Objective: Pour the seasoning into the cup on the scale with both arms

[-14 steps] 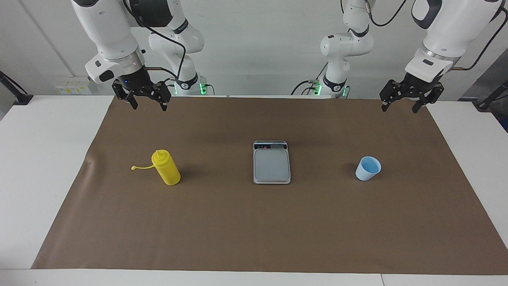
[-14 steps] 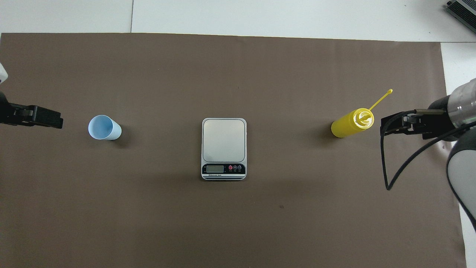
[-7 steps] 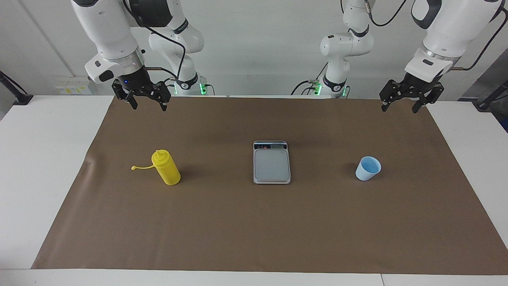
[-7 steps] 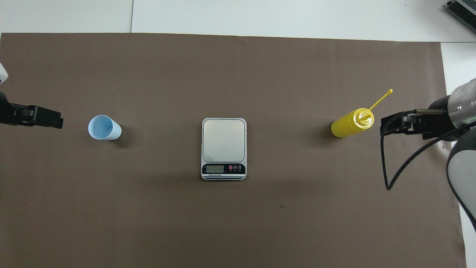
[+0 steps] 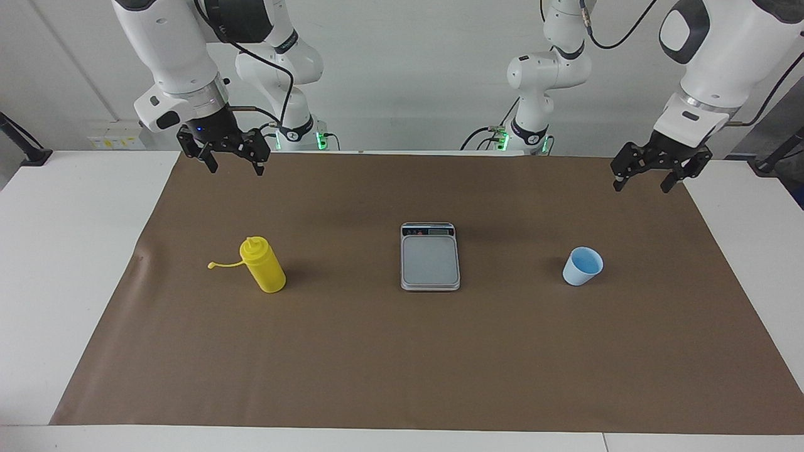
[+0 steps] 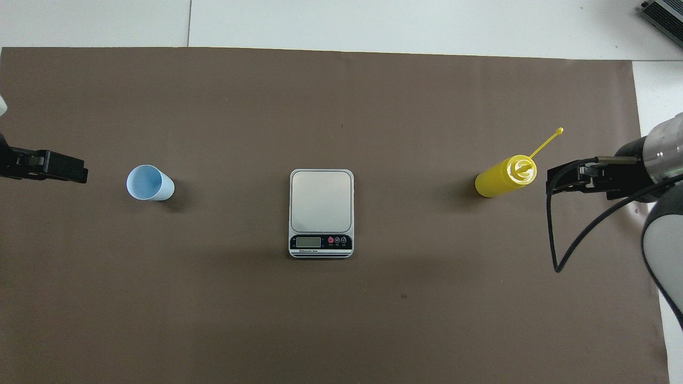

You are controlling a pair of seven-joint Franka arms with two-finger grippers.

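Note:
The yellow seasoning bottle (image 5: 264,267) (image 6: 504,176) stands upright on the brown mat toward the right arm's end, its cap hanging out on a thin tether. At the mat's middle lies the silver scale (image 5: 430,257) (image 6: 321,205), nothing on its plate, display strip on the edge nearer the robots. The light blue cup (image 5: 583,266) (image 6: 150,183) stands on the mat toward the left arm's end, apart from the scale. My right gripper (image 5: 235,169) (image 6: 555,180) hangs open over the mat's edge by the robots. My left gripper (image 5: 642,187) (image 6: 80,173) hangs open over the mat's corner, holding nothing.
The brown mat (image 5: 402,358) covers most of the white table (image 5: 69,251). A black cable (image 6: 557,250) loops down from the right arm's wrist. A dark device (image 6: 664,13) sits at the table corner farthest from the robots, at the right arm's end.
My left gripper has dropped a little and shifted toward its own end of the table. The right arm, bottle, scale and cup have stayed put.

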